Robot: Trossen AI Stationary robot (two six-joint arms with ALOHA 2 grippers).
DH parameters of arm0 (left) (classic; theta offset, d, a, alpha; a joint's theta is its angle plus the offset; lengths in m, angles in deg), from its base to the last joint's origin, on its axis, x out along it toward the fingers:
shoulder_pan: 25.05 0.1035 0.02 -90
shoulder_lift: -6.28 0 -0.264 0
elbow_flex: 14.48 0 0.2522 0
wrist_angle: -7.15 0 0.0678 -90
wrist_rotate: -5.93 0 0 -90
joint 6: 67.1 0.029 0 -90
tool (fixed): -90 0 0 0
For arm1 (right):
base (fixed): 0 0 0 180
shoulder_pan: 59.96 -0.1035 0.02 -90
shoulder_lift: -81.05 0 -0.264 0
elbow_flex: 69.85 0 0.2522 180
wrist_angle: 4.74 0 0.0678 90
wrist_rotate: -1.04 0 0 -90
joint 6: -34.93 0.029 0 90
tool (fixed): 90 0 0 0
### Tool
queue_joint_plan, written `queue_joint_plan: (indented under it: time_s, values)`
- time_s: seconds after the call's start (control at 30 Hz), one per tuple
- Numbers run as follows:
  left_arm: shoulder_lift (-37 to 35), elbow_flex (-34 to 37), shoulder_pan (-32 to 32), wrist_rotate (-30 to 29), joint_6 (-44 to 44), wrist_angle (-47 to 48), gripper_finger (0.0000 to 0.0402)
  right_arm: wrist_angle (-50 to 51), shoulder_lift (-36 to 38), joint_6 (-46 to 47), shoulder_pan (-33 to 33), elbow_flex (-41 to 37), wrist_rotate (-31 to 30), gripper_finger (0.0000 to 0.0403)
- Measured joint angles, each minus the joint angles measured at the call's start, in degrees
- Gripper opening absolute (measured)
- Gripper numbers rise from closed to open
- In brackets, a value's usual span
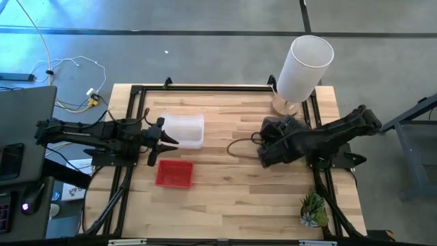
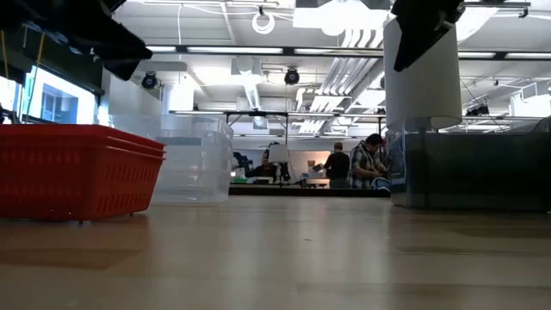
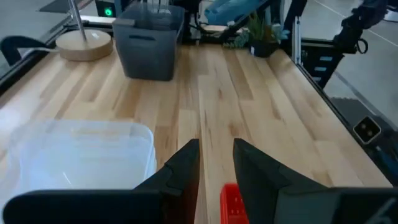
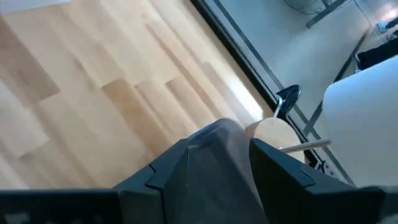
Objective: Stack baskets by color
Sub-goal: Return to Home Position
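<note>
Three colour stacks on the light plank counter (image 1: pixel 232 198), all open side up. Red baskets (image 1: pixel 175 173) left of centre, a little nearer the near edge than the far one, long axis parallel with the near edge, short ends toward the left and right edges. Clear baskets (image 1: pixel 184 130) just beyond, toward the far edge, parted from the red by a narrow strip of wood, long axis likewise along the far edge. Dark grey baskets (image 3: pixel 149 50) in the right half near the far right corner, just beside the round wooden foot (image 1: pixel 285 104) of the white cylinder (image 1: pixel 305 67); long axis hard to tell under the arm.

Left pincer (image 3: pixel 216 144) raised above the counter by the left ends of the clear and red stacks, pointing toward the right edge, jaws slightly apart, empty. Right pincer (image 4: pixel 219 145) over the grey stack, jaws apart, a rounded smoky corner visible through the gap.

Small green plant (image 1: pixel 314 210) at the near right corner. Black metal frame (image 1: pixel 218 87) along the counter's edges. Dark cable loop (image 1: pixel 235 145) hanging from the right arm above the wood beside the grey stack. Below, grey concrete floor with loose cables (image 1: pixel 72 75). Across the counter, a wide workshop hall: strip lights and ducts overhead, people (image 2: pixel 366 159) standing at a distant bench.
</note>
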Motion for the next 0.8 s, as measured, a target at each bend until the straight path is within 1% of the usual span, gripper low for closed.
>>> queue_joint_plan:
  time_s: [0.1,0.23,0.43,0.6,0.7,0.8]
  values:
    - [-2.36,3.21,0.37,1.18,-0.04,-1.28,0.0085,-3.44,3.52,-3.00,2.25,-2.58,0.30,0.0158]
    - [-4.80,7.32,0.40,1.82,-0.75,-2.19,0.0085,-11.86,8.81,-7.25,4.52,-8.37,2.00,0.0158]
    - [-8.01,12.26,0.40,1.75,-2.45,-5.78,0.0085,-31.78,17.74,-18.85,7.01,-19.93,7.63,0.0158]
    - [-10.41,14.86,0.40,1.40,-0.08,-7.20,0.0085,-50.67,25.96,-30.03,9.22,-29.99,13.35,0.0158]
    - [-11.44,15.28,0.40,1.37,1.06,-7.22,0.0085,-59.11,31.39,-33.71,11.00,-35.79,16.69,0.0158]
    - [-11.94,15.28,0.40,1.21,1.97,-7.33,0.0085,-65.66,36.70,-35.08,12.58,-41.24,20.74,0.0158]
